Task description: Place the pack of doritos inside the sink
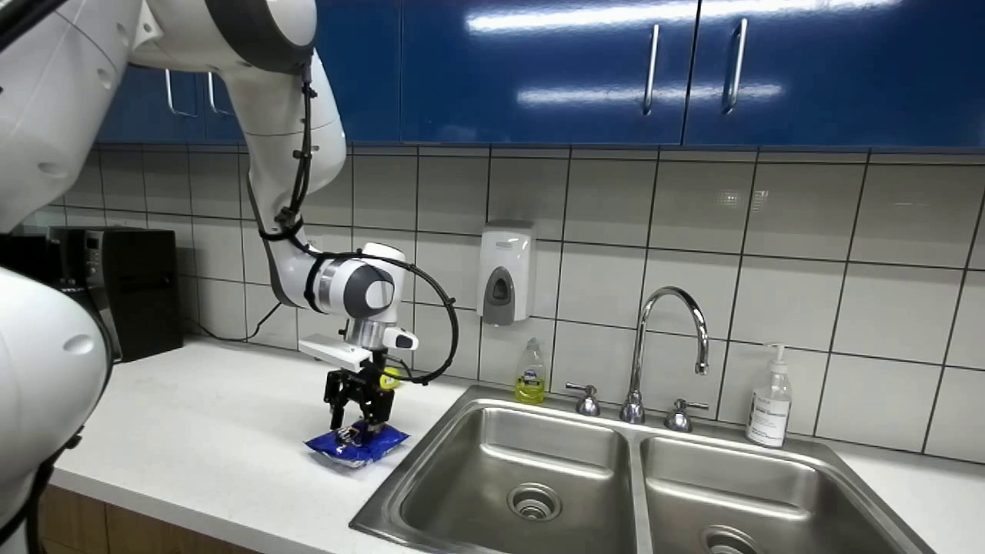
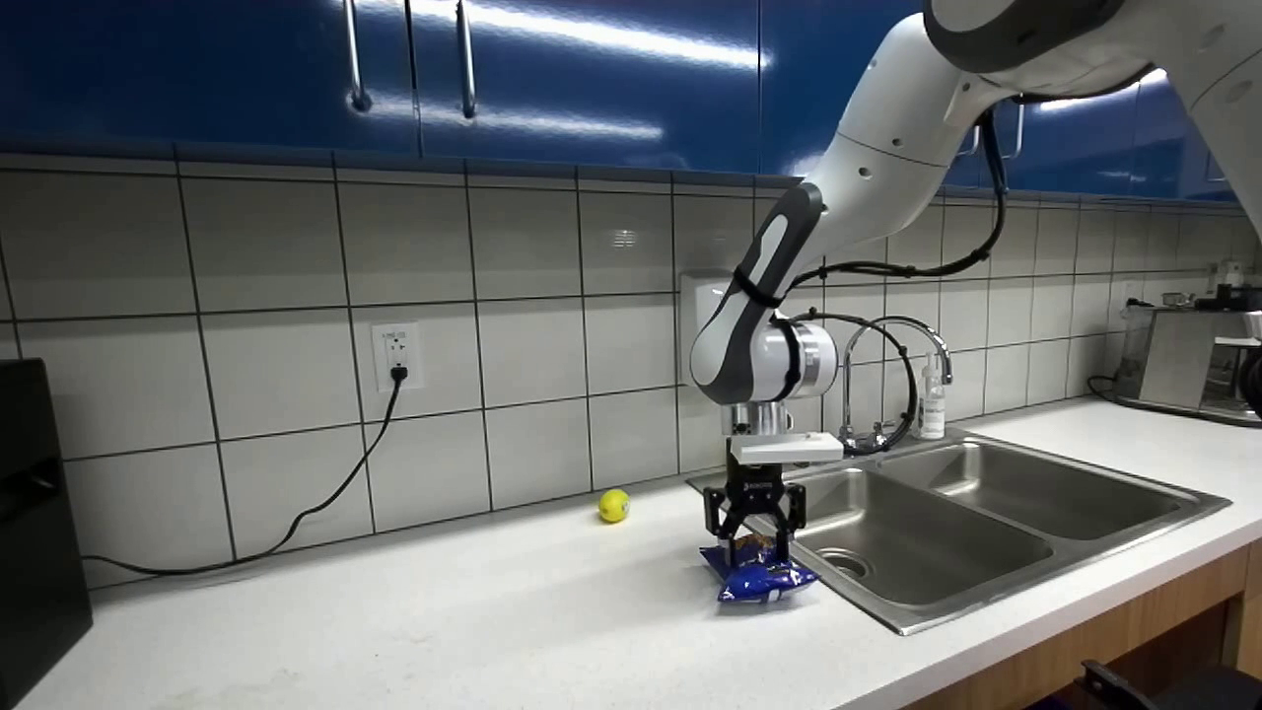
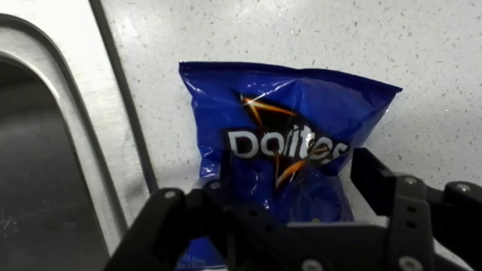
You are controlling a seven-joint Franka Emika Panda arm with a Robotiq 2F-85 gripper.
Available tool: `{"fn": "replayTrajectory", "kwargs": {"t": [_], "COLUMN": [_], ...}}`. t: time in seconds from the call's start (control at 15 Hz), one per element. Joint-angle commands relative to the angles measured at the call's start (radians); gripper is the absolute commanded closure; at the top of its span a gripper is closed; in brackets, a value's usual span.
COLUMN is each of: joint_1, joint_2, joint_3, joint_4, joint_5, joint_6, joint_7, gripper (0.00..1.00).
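Glossy blue cabinets point(image 1: 539, 61) hang above a white countertop point(image 1: 223, 431). A Franka Panda arm point(image 2: 877, 158) bends down beside a 2-basin stainless steel sink point(image 1: 640, 485) with a curved chrome faucet point(image 1: 639, 354). The arm's black Robotiq gripper point(image 2: 757, 558) points down, its 2 jaws apart, the middle of a blue Doritos bag point(image 3: 278, 150) between them; whether they pinch it, I cannot tell. The bag lies on the countertop, just left of the sink in both exterior views. A yellow ball point(image 2: 613, 506) sits farther back, apart from the bag
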Motion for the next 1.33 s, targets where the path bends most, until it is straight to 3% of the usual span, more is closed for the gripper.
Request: {"fn": "replayTrajectory", "kwargs": {"t": [0.0,0.4,1.27], "joint_1": [-0.012,-0.017,-0.017], "joint_2": [0.011,0.015,-0.012], "joint_3": [0.006,0.010,0.014], "joint_4": [0.019,0.023,0.040], "joint_5": [0.001,0.008,0.013], "joint_6": [-0.002,-0.003,-0.019], "joint_7": [0.010,0.003,-0.001], "gripper": [0.51,0.97,1.00]}}
